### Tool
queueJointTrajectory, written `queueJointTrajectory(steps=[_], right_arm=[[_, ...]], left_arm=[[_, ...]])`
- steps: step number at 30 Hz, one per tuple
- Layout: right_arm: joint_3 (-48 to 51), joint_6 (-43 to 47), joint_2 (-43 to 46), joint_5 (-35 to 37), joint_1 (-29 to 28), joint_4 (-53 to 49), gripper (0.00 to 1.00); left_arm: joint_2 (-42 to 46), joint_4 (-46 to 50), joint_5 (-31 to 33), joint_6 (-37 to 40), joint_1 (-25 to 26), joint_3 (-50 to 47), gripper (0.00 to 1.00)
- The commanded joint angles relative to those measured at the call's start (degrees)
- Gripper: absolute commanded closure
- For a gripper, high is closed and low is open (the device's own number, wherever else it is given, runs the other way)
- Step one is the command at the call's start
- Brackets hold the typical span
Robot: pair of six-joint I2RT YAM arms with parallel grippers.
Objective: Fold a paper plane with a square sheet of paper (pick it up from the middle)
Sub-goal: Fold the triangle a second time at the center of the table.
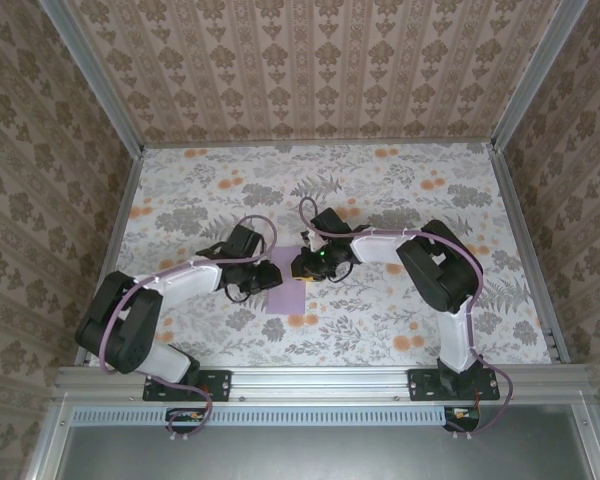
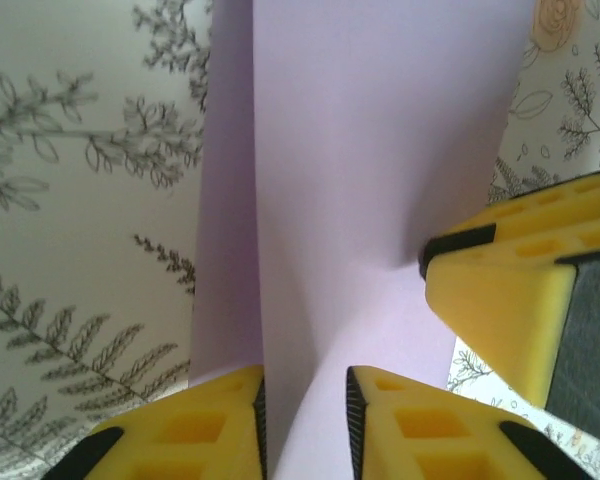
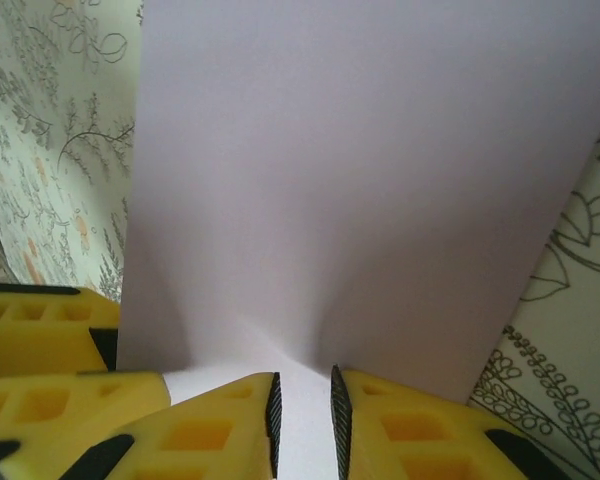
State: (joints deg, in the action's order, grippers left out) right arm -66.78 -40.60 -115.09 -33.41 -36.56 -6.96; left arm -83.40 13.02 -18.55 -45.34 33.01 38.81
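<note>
Two black and white arms reach in from either side and meet at the middle of a table covered with a floral cloth (image 1: 430,210). Between them lies the paper (image 1: 283,298), a small plain lilac sheet, on the cloth at the centre and a little toward the near edge. The left gripper (image 1: 250,286) comes in over its left edge, and the right gripper (image 1: 306,268) is over the middle of its right edge. The two are close together. In the left wrist view, the left gripper (image 2: 305,385) has its yellow fingers a little apart. The paper (image 2: 380,150) runs up between them, with a straight crease leading away beside the left finger. The pads do not look pressed on the sheet. A finger (image 2: 500,300) of the right gripper is on the paper just to the right. In the right wrist view, the right gripper (image 3: 303,385) leaves only a narrow gap, and the paper (image 3: 360,150) fills that gap and slopes up beyond it. I cannot tell whether it is pinching the sheet. A finger (image 3: 40,340) of the left gripper is just beside it, at the sheet's left edge.
</note>
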Motion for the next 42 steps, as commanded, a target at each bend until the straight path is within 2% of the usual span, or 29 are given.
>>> queueJointTrajectory(steps=[1,7,14,19,32,37,42], right_arm=[[-1.69,0.07,-1.45,1.35,-0.26,-3.50,0.75],[-1.76,0.21,-2.31,2.95,-0.27,-5.15,0.75],[-1.96,0.34,-2.24,3.77,-0.27,-6.52,0.77],[-1.96,0.29,-2.25,3.94,-0.27,-6.70,0.77],[-1.12,-0.68,-1.04,1.49,0.29,-5.07,0.76],[0.68,-2.73,2.01,-0.78,1.85,-1.38,0.69],[2.45,-3.57,5.60,-3.56,3.59,1.02,0.63]], left_arm=[[3.15,-3.36,-4.89,-2.91,0.12,-2.79,0.69],[6.02,-10.34,-10.49,-8.03,1.19,-7.66,0.66],[9.38,-7.26,-11.80,-9.10,4.33,-7.12,0.63],[11.28,-6.89,-11.23,-8.98,4.34,-6.55,0.62],[3.73,-14.12,-9.96,-8.45,3.84,-4.02,0.60],[2.06,-15.39,-9.60,-8.28,3.72,-4.35,0.53],[1.41,-15.67,-9.23,-8.29,3.55,-4.79,0.53]])
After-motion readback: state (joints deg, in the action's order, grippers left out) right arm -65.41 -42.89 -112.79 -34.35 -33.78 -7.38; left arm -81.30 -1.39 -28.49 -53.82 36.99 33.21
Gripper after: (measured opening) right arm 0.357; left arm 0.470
